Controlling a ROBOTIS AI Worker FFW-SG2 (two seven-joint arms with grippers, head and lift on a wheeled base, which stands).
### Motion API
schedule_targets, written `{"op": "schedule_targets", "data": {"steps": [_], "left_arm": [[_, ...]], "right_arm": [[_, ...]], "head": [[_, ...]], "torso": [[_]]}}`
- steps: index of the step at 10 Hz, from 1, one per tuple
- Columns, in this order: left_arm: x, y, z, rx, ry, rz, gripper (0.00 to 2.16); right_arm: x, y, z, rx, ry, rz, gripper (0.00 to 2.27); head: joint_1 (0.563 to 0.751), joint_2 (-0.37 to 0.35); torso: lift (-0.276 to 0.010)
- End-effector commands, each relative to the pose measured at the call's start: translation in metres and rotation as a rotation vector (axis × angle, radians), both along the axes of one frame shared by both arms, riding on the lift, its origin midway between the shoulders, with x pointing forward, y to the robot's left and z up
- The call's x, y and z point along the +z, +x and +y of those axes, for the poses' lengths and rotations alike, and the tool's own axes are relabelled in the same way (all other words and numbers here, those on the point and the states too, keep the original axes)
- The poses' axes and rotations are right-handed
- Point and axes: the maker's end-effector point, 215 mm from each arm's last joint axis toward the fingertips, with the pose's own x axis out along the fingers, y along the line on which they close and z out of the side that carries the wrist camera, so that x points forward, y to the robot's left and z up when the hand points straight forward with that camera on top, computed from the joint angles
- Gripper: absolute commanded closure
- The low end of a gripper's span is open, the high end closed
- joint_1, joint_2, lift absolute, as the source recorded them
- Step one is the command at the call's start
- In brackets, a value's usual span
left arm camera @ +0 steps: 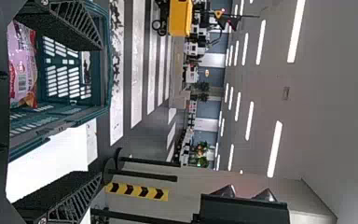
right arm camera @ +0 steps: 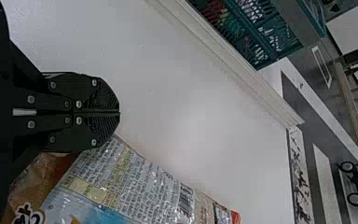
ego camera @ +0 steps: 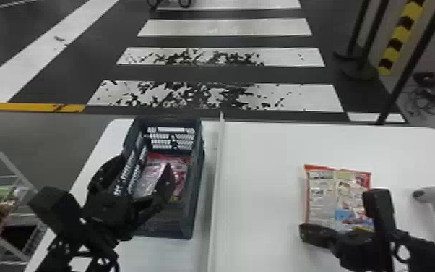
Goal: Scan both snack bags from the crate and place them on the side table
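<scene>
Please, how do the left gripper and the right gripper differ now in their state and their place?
The left gripper has its fingers spread, while the right gripper has its fingers closed together. The left gripper is at the crate; the right gripper is by the snack bag on the white table. Both are black and hold nothing.

- Place: large indoor hall, seemingly a robotics lab or test floor.
- Dark floor [ego camera: 209, 74]; bears worn white crosswalk stripes [ego camera: 224, 27].
- Ceiling [left arm camera: 326, 56]; carries rows of strip lights [left arm camera: 275, 149].
- Yellow wheeled machine [left arm camera: 180, 17]; stands beyond the tabletop [ego camera: 263, 144].
</scene>
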Motion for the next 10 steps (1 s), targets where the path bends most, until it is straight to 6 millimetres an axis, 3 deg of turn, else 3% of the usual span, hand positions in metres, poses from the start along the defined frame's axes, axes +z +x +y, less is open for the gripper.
{"op": "schedule_targets", "data": {"steps": [1, 3, 5, 7, 8, 9, 10], "left_arm": [[0.0, 0.0, 0.0, 0.0, 0.0, 0.0, 0.04], [0.0, 0.0, -0.002, -0.003, -0.001, 0.001, 0.04], [-0.002, -0.001, -0.002, -0.003, 0.002, 0.004, 0.04], [-0.001, -0.001, -0.004, -0.006, -0.002, 0.004, 0.04], [0.0, -0.002, -0.005, -0.009, -0.002, 0.001, 0.04], [0.001, -0.003, -0.003, -0.006, -0.001, -0.002, 0.04], [0.009, -0.005, -0.001, -0.006, 0.001, -0.029, 0.04]], "right_arm": [[0.001, 0.001, -0.009, -0.014, 0.004, -0.002, 2.26], [0.0, -0.004, -0.01, -0.016, 0.004, 0.001, 2.26], [0.013, -0.003, -0.009, -0.022, 0.019, -0.018, 2.26], [0.047, -0.003, 0.009, -0.035, 0.17, -0.034, 2.26], [0.074, 0.008, 0.005, -0.06, 0.246, -0.094, 2.26], [0.098, 0.037, -0.028, -0.161, 0.217, -0.218, 2.24], [0.102, 0.06, -0.083, -0.317, 0.109, -0.273, 1.8]], "head": [[0.695, 0.071], [0.695, 0.056], [0.695, 0.054], [0.695, 0.06], [0.695, 0.065], [0.695, 0.073], [0.695, 0.051]], "torso": [[-0.098], [-0.098], [-0.098], [-0.098], [-0.098], [-0.098], [-0.098]]}}
